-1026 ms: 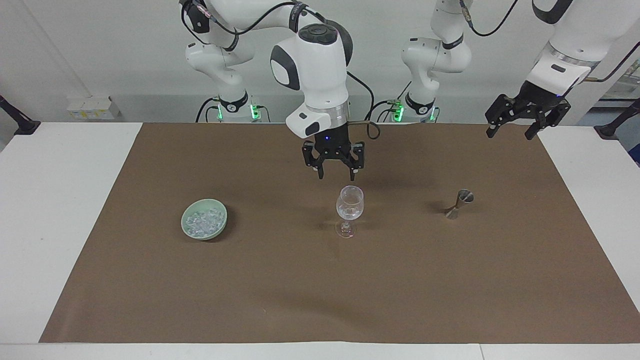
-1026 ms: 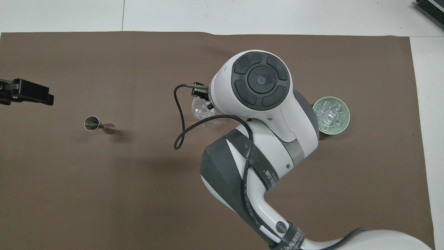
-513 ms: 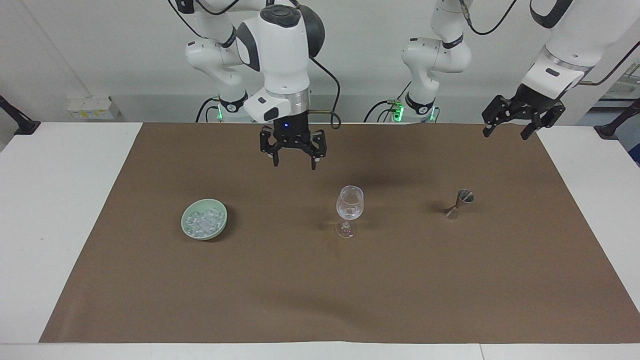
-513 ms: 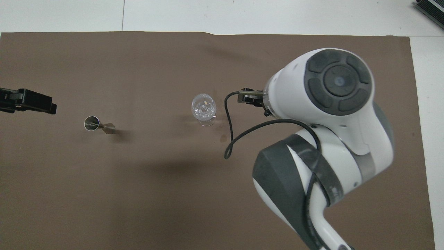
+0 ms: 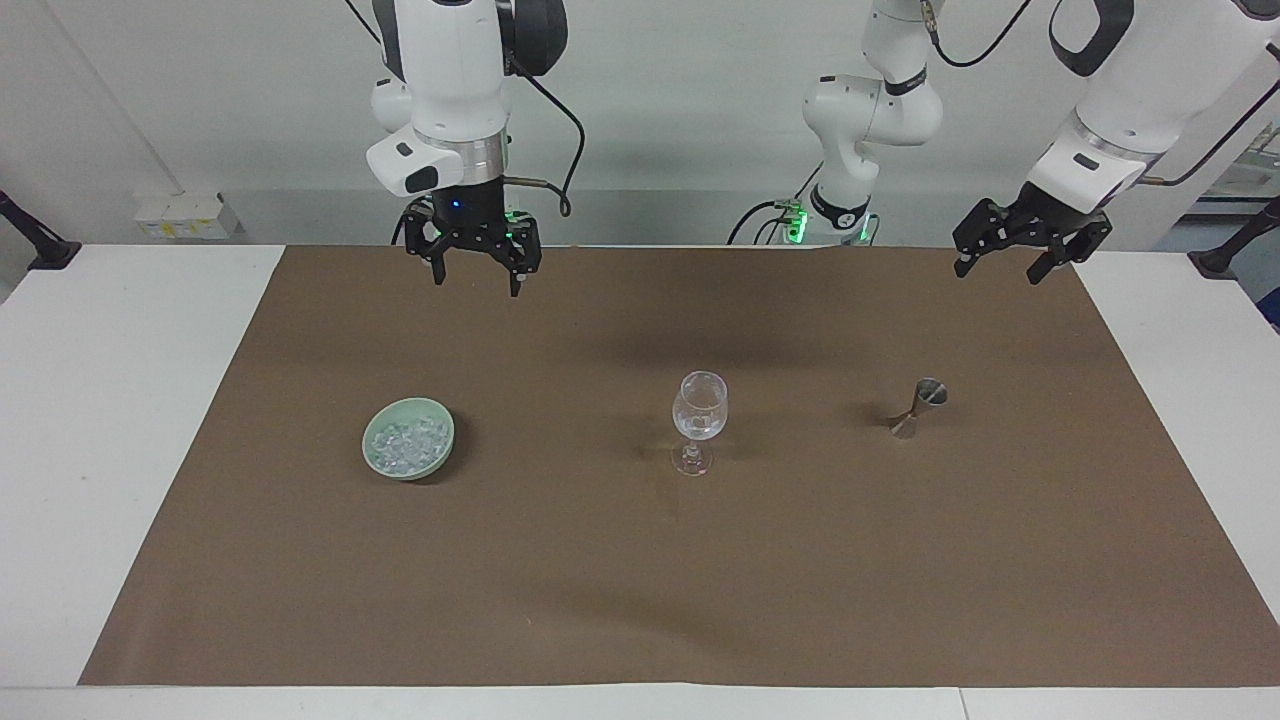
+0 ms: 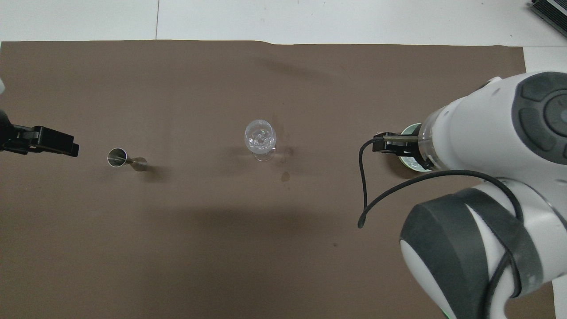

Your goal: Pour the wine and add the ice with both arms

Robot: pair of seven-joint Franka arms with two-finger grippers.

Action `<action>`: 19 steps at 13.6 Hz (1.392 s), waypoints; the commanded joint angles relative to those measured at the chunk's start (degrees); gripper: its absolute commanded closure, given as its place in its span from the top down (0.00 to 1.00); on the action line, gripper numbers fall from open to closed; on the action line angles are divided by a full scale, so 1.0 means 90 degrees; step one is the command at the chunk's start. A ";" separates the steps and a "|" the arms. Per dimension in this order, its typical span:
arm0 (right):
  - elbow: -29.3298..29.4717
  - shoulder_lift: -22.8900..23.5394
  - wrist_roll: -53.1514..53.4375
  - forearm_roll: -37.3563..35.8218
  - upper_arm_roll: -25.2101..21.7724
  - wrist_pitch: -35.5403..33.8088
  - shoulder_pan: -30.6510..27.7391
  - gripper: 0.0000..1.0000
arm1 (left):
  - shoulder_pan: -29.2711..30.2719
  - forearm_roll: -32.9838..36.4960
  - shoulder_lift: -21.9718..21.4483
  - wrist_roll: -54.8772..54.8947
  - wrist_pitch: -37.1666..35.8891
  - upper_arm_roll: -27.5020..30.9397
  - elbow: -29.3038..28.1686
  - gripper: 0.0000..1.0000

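A clear stemmed glass (image 5: 700, 420) stands mid-mat, and the overhead view shows glassy chunks in its bowl (image 6: 260, 137). The ice (image 5: 405, 443) is heaped in a pale green bowl (image 5: 375, 462) toward the right arm's end. In the overhead view only a sliver of that bowl (image 6: 408, 163) shows under the right arm. My right gripper (image 5: 477, 285) hangs open and empty, high over the mat beside the ice bowl. My left gripper (image 5: 996, 276) is open and empty too, raised over the mat at the left arm's end. No wine can be seen.
A small steel jigger (image 5: 918, 408) stands on the brown mat (image 5: 640, 580) between the glass and the left arm's end, and it also shows from above (image 6: 126, 159). Small dark spots (image 6: 285, 176) mark the mat near the glass. White table borders the mat.
My right gripper has risen from just above the glass and swung toward the right arm's end. My left gripper has drifted slightly down and back.
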 commanded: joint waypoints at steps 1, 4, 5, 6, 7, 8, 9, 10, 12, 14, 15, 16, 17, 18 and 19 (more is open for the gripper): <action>-0.0014 -0.0109 -0.0505 0.0498 -0.0111 -0.0050 -0.0293 1.00 | 0.0104 0.0142 -0.0199 0.0031 0.0221 -0.0181 -0.0264 1.00; 0.0171 -0.0080 -0.0946 0.0529 -0.0131 -0.0186 -0.0576 1.00 | 0.0816 0.0142 -0.0161 0.0031 0.0241 -0.0943 -0.0274 1.00; 0.0298 -0.0070 -0.0976 0.0529 -0.0141 -0.0283 -0.0684 1.00 | 0.1128 0.0152 -0.0141 0.0031 0.0250 -0.1273 -0.0274 1.00; 0.0473 -0.0050 -0.0986 0.0529 -0.0131 -0.0497 -0.0791 1.00 | 0.1363 0.0142 -0.0131 0.0031 0.0289 -0.1547 -0.0283 1.00; 0.0726 0.0008 -0.0995 0.0529 -0.0141 -0.0721 -0.0831 1.00 | 0.1501 0.0152 -0.0131 0.0031 0.0338 -0.1666 -0.0283 1.00; 0.0835 0.0057 -0.1121 0.0549 -0.0247 -0.0869 -0.0812 1.00 | 0.1589 0.0152 -0.0121 0.0031 0.0377 -0.1764 -0.0312 1.00; 0.0952 0.0057 -0.1316 0.0549 -0.0490 -0.0957 -0.0715 1.00 | 0.1745 0.0152 -0.0112 0.0031 0.0455 -0.1910 -0.0380 1.00; 0.0992 0.0057 -0.1463 0.0549 -0.0686 -0.1064 -0.0540 1.00 | 0.1920 0.0152 -0.0102 0.0022 0.0523 -0.2105 -0.0458 1.00; 0.1206 0.0057 -0.1542 0.0558 -0.1125 -0.1338 -0.0236 1.00 | 0.1991 0.0152 -0.0112 0.0002 0.0592 -0.2175 -0.0566 1.00; 0.1256 0.0067 -0.1562 0.0568 -0.1186 -0.1485 -0.0119 1.00 | 0.1971 0.0191 -0.0151 -0.0017 0.0631 -0.2175 -0.0664 1.00; 0.1256 0.0067 -0.1620 0.0588 -0.1196 -0.1495 -0.0118 1.00 | 0.1990 0.0230 -0.0160 -0.0017 0.0622 -0.2175 -0.0664 1.00; 0.1256 0.0058 -0.1678 0.0752 -0.1254 -0.1505 -0.0051 1.00 | 0.2000 0.0230 -0.0160 -0.0008 0.0612 -0.2175 -0.0655 1.00; 0.1256 0.0057 -0.1698 0.0899 -0.1525 -0.1505 0.0047 1.00 | 0.2010 0.0230 -0.0151 0.0002 0.0631 -0.2175 -0.0645 1.00; 0.1237 0.0038 -0.1786 0.0968 -0.1721 -0.1515 0.0115 1.00 | 0.2020 0.0230 -0.0131 -0.0046 0.0641 -0.2146 -0.0587 1.00; 0.1178 -0.0001 -0.1854 0.0959 -0.1752 -0.1515 0.0135 1.00 | 0.2020 0.0230 -0.0218 -0.0047 0.0622 -0.2117 -0.0489 1.00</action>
